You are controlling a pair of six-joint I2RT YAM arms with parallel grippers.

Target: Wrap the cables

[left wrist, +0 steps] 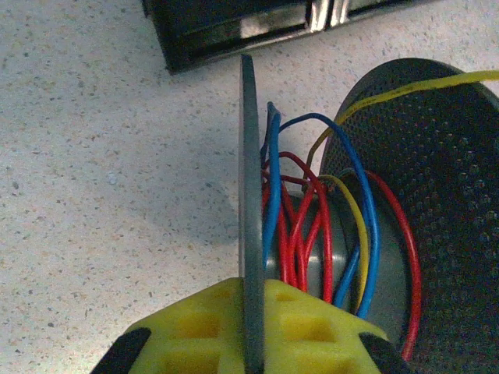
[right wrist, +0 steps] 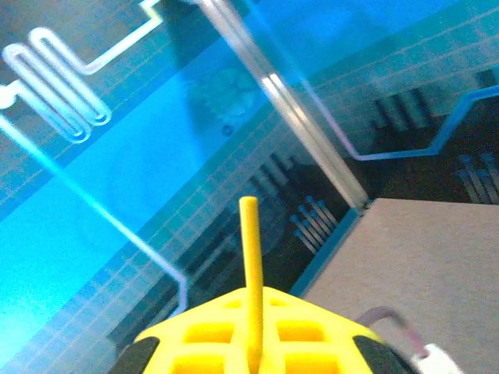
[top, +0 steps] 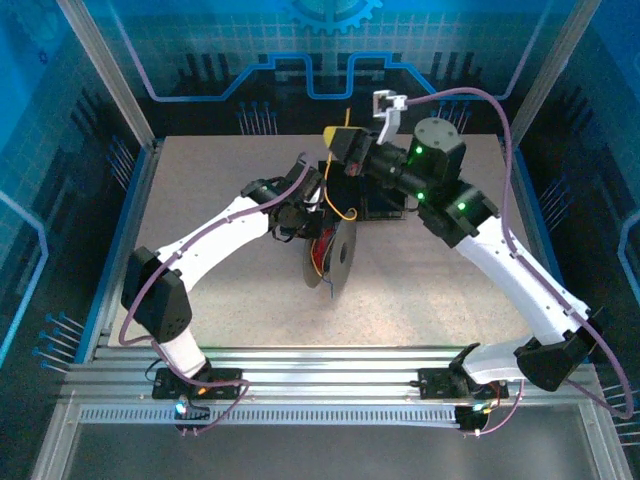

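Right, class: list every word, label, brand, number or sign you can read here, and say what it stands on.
There is no readable text.
The blue back wall carries only a gear emblem and circuit-style lines, no letters.
The spool and the black box show no print.
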